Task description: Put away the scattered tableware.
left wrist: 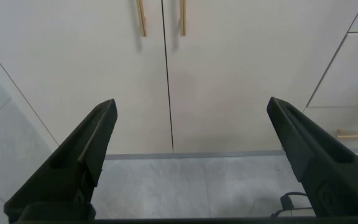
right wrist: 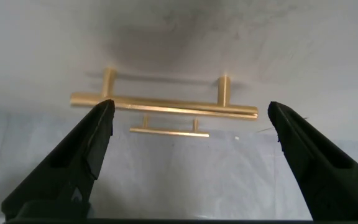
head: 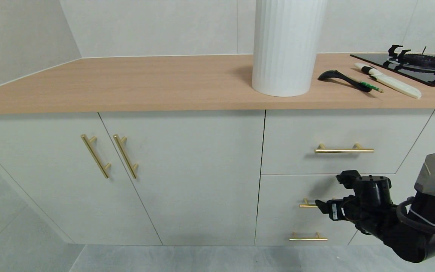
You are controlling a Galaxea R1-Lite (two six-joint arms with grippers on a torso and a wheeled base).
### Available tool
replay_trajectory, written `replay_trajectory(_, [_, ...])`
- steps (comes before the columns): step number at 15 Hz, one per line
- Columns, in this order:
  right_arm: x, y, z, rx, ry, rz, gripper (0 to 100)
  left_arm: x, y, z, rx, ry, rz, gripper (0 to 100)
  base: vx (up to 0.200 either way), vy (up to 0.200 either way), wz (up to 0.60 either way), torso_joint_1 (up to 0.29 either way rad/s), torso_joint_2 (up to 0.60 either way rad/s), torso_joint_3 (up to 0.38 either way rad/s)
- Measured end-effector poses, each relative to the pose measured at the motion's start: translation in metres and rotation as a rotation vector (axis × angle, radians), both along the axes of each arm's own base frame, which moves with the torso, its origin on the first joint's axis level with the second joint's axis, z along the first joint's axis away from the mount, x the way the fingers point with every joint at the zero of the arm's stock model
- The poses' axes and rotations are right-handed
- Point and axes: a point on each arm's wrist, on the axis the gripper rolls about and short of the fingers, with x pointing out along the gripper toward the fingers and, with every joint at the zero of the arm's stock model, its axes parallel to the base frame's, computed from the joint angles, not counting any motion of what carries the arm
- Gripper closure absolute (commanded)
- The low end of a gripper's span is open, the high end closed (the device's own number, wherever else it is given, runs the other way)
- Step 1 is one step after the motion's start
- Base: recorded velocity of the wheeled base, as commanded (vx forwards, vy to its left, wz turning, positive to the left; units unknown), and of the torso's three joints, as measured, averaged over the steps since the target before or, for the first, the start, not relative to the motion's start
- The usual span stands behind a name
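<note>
Right tool (right wrist: 190, 109) gapes open, the drawer handle (right wrist: 166, 106) just ahead between its fingers, presumably lined up for pulling.

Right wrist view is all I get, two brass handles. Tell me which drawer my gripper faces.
Observer: The right gripper sits open in front of the middle handle of three stacked drawers.
Operator: Name the tableware to put away.
Observer: On the countertop lie a black ladle, a thin green utensil and a white knife.
Operator: Report the left gripper.
Observer: The left gripper is open, low before the double cabinet doors.
</note>
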Motion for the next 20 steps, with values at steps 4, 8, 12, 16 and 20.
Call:
replay_trajectory(4, [0.012, 0.004, -0.017, -0.013, -0.053, -0.04, 0, 0.0, 0.0, 0.0, 0.0, 0.0, 0.0, 0, 0.0, 0.0, 0.0, 0.0, 0.0, 0.0])
replay_trajectory(8, [0.019, 0.006, -0.032, -0.025, -0.06, -0.058, 0, 0.0, 0.0, 0.0, 0.0, 0.0, 0.0, 0, 0.0, 0.0, 0.0, 0.0, 0.0, 0.0])
replay_trajectory(12, [0.017, 0.006, -0.04, -0.032, -0.036, -0.055, 0, 0.0, 0.0, 0.0, 0.0, 0.0, 0.0, 0, 0.0, 0.0, 0.0, 0.0, 0.0, 0.0])
replay_trajectory(16, [0.011, 0.007, -0.043, -0.047, 0.015, -0.045, 0, 0.0, 0.0, 0.0, 0.0, 0.0, -0.001, 0, 0.0, 0.0, 0.0, 0.0, 0.0, 0.0])
replay_trajectory(20, [0.009, 0.007, -0.041, -0.05, 0.024, -0.043, 0, 0.0, 0.0, 0.0, 0.0, 0.0, 0.0, 0, 0.0, 0.0, 0.0, 0.0, 0.0, 0.0])
